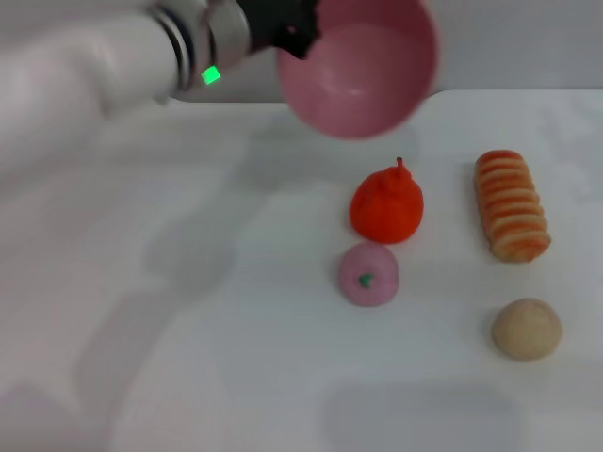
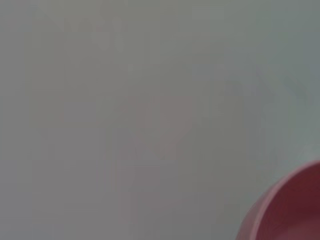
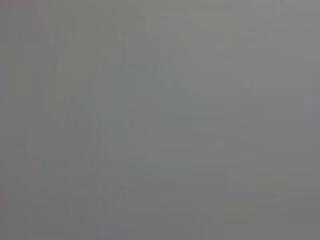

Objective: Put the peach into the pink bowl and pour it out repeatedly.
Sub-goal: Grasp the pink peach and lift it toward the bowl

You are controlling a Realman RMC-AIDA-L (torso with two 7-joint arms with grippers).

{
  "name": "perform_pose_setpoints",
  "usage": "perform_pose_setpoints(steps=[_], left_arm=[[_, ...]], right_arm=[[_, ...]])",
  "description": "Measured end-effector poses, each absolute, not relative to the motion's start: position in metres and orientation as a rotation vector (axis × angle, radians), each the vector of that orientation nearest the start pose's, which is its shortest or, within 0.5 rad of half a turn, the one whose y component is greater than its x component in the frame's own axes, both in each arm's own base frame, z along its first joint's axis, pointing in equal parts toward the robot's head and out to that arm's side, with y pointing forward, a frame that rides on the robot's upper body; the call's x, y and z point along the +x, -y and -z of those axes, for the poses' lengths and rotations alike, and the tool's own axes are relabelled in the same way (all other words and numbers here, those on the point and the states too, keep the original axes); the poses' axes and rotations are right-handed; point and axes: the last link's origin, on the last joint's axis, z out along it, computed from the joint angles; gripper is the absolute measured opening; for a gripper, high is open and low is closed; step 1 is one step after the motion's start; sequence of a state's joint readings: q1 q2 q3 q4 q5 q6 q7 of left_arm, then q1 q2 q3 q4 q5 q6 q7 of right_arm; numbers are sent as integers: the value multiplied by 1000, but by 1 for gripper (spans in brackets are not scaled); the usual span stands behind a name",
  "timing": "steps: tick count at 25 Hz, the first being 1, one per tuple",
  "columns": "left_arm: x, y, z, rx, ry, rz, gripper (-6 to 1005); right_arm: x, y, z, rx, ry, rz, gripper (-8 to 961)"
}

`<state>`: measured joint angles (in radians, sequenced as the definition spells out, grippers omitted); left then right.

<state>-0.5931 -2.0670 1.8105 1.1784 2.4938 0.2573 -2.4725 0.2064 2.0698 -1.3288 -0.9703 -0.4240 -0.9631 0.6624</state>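
The pink bowl (image 1: 363,66) is held up in the air at the top of the head view, tipped so its empty inside faces me. My left gripper (image 1: 294,28) is shut on the bowl's rim at its left side. The peach (image 1: 368,274), pale pink with a small green stem, lies on the white table below the bowl, just in front of the red-orange pear-shaped fruit (image 1: 387,206). The bowl's rim also shows in a corner of the left wrist view (image 2: 287,212). The right gripper is out of view; its wrist view shows only plain grey.
A striped orange bread roll (image 1: 512,204) lies at the right, and a beige rough ball (image 1: 526,329) sits in front of it. The white table (image 1: 188,311) stretches to the left of the fruits. The table's far edge runs behind the bowl.
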Motion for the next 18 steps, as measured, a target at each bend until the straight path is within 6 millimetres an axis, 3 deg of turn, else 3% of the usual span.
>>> perform_pose_setpoints(steps=[3, 4, 5, 7, 8, 10, 11, 14, 15, 18], left_arm=[[-100, -426, 42, -2183, 129, 278, 46], [-109, -461, 17, -2249, 403, 139, 46], [-120, -474, 0, -2240, 536, 103, 46], [-120, -474, 0, -2240, 536, 103, 46], [-120, -474, 0, -2240, 536, 103, 46], [-128, -477, -11, -2227, 597, 89, 46], [-138, -479, -26, -2203, 655, 86, 46], [-143, -479, -30, -2194, 668, 84, 45], [-143, -479, -30, -2194, 668, 84, 45], [-152, -479, -33, -2179, 687, 67, 45]], right_arm=[[220, -363, -90, -1765, -224, -1034, 511], [211, -363, -85, -1834, -206, -1021, 511], [204, -362, -80, -1899, -189, -1003, 511], [189, -359, -70, -2044, -175, -953, 510], [171, -357, -61, -2203, -180, -887, 509], [165, -355, -56, -2275, -187, -839, 508], [154, -353, -51, -2368, -188, -779, 508], [130, -344, -35, -2647, -215, -510, 506], [130, -344, -35, -2647, -215, -510, 506], [120, -340, -24, -2796, -258, -260, 504]])
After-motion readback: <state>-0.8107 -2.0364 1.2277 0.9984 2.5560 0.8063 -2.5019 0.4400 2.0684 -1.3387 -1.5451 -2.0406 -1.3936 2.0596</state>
